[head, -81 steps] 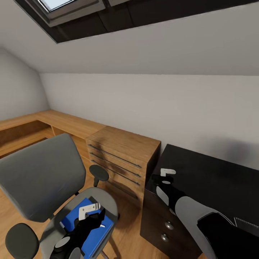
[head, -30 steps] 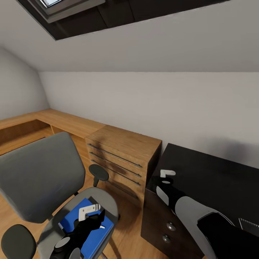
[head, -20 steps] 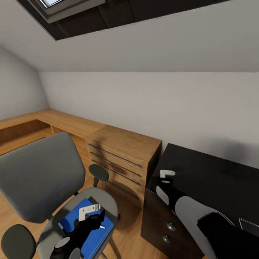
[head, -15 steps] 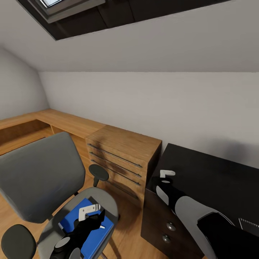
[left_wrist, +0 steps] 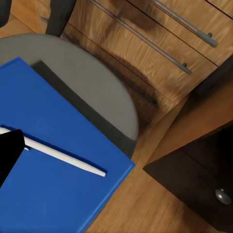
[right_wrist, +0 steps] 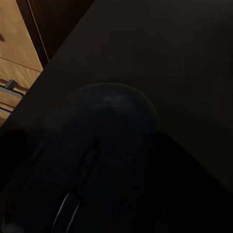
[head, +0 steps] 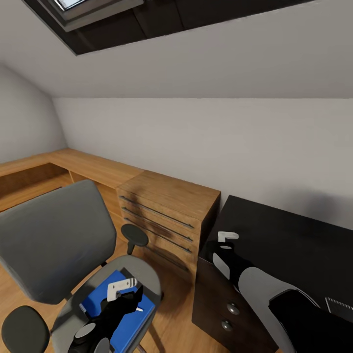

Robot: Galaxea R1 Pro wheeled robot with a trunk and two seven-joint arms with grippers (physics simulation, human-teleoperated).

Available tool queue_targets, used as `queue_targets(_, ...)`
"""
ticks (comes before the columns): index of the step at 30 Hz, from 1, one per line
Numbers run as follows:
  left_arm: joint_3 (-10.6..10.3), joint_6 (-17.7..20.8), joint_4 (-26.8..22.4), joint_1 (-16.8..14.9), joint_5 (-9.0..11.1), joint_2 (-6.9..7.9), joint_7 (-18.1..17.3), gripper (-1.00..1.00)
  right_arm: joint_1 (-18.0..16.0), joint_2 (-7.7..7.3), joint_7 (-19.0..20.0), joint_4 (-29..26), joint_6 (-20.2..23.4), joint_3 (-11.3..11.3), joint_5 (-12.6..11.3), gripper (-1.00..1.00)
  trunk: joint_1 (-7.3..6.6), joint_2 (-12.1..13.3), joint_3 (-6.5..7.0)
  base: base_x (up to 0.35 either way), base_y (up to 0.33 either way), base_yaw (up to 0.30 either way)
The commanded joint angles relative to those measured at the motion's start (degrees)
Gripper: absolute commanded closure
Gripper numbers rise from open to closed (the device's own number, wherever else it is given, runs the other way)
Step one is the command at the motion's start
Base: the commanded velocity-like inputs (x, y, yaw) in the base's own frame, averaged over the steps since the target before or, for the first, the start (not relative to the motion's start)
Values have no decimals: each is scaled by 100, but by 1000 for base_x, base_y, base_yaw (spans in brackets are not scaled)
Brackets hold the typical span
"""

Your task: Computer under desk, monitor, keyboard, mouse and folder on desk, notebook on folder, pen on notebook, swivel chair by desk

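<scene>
The grey swivel chair (head: 54,240) stands at the left on the wood floor. The blue folder (head: 128,326) (left_wrist: 53,184) lies on its seat. On the folder rests the white pen (left_wrist: 65,159), with one end hidden behind a black fingertip (left_wrist: 9,153). My left gripper (head: 125,290) hovers just over the folder. My right gripper (head: 221,241) hangs over the left corner of the black desk (head: 289,245) (right_wrist: 184,53). It holds the dark mouse (right_wrist: 109,160) slightly above the top. The monitor, keyboard and computer are out of view.
A low oak dresser (head: 169,215) (left_wrist: 145,43) stands between chair and desk, and a long oak shelf (head: 83,164) runs left along the wall. The desk's drawer unit has round silver knobs (head: 233,309) (left_wrist: 223,195). The dark notebook lies at the desk's right edge.
The head camera has shifted slightly since the oldest frame. Over the last second both arms, the chair, folder and pen have held still.
</scene>
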Motion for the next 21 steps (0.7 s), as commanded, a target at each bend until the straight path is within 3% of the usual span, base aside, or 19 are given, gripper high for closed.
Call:
queue_targets(1,-5,15,-9,-2,60,0,52,-100,3,-2,-25,26,78,33,-114,100,1,-2,-6,0,0,0)
queue_targets(15,-2,15,-9,-5,60,0,52,-100,3,-2,-33,-10,75,43,-117,100,1,-2,-6,0,0,0)
queue_targets(21,-4,15,-9,-6,60,0,52,-100,3,-2,-32,-15,75,44,-120,100,-131,239,101,0,0,0)
